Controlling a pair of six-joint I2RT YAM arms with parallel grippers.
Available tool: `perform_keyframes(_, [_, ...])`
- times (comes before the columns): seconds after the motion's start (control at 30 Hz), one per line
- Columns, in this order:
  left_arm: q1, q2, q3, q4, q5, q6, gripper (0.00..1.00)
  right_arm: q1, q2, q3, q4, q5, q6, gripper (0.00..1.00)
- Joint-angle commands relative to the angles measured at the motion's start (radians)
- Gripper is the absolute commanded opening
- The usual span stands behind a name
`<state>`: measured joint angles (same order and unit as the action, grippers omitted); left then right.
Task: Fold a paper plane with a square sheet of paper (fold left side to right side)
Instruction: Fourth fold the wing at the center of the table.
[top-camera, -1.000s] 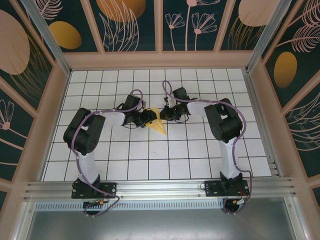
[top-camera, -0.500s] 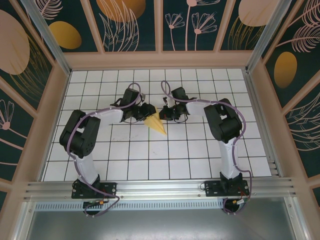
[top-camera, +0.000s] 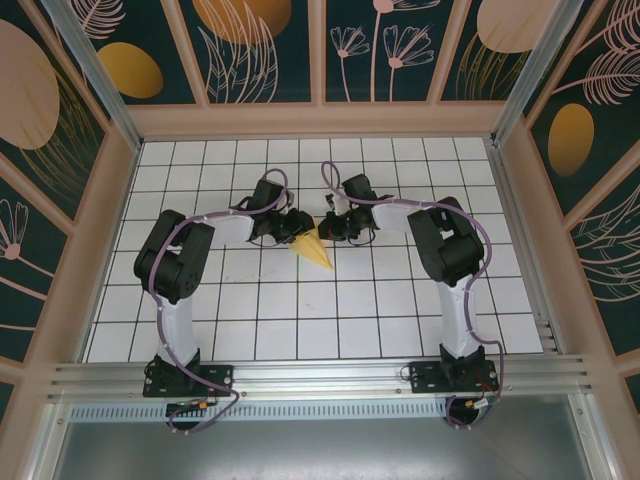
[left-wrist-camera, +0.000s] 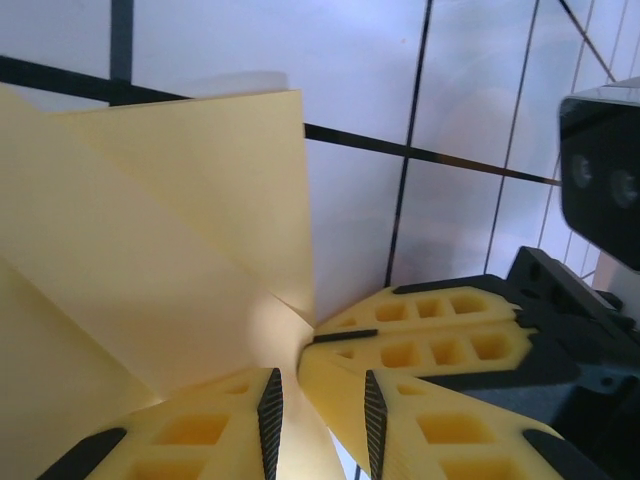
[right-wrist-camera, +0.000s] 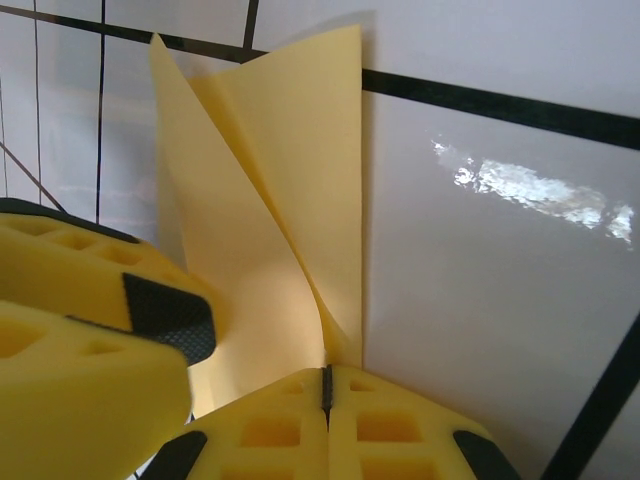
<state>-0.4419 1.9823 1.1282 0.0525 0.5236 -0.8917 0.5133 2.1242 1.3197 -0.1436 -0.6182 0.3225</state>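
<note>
From above, found the paper plane (top-camera: 315, 250) lying on the grid table (top-camera: 400, 320) just left of the right gripper (top-camera: 326, 232), nose toward the arm bases; made out the left gripper (top-camera: 298, 232) across the paper from that right gripper. Through the left wrist, saw the left gripper (left-wrist-camera: 318, 405) narrowed about a raised flap of the paper plane (left-wrist-camera: 180, 230), yet could not tell clamped from merely bracketing, with the right gripper (left-wrist-camera: 330, 335) close alongside. Through the right wrist, saw the right gripper (right-wrist-camera: 326, 385) pinched tight on a corner of the paper plane (right-wrist-camera: 290, 180). Judged it featherlight, limp, easily creased: best taken at folded edges.
</note>
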Motion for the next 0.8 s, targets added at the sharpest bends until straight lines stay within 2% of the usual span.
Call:
perform_keyframes(0.0, [0.011, 0.027, 0.015, 0.003, -0.007, 0.011, 0.32, 0.025, 0.056, -0.004, -0.071, 0.06, -0.018, 0.05])
perform_keyframes(0.27, [0.012, 0.041, -0.032, 0.01, -0.038, 0.004, 0.32, 0.024, 0.051, 0.035, -0.079, 0.056, -0.02, 0.06])
perform_keyframes(0.57, [0.012, 0.052, -0.076, 0.024, -0.063, -0.007, 0.3, 0.002, -0.039, 0.095, -0.091, 0.067, -0.008, 0.22])
perform_keyframes(0.77, [0.012, 0.057, -0.081, 0.03, -0.062, -0.012, 0.29, -0.018, -0.164, 0.041, -0.113, 0.093, -0.015, 0.29])
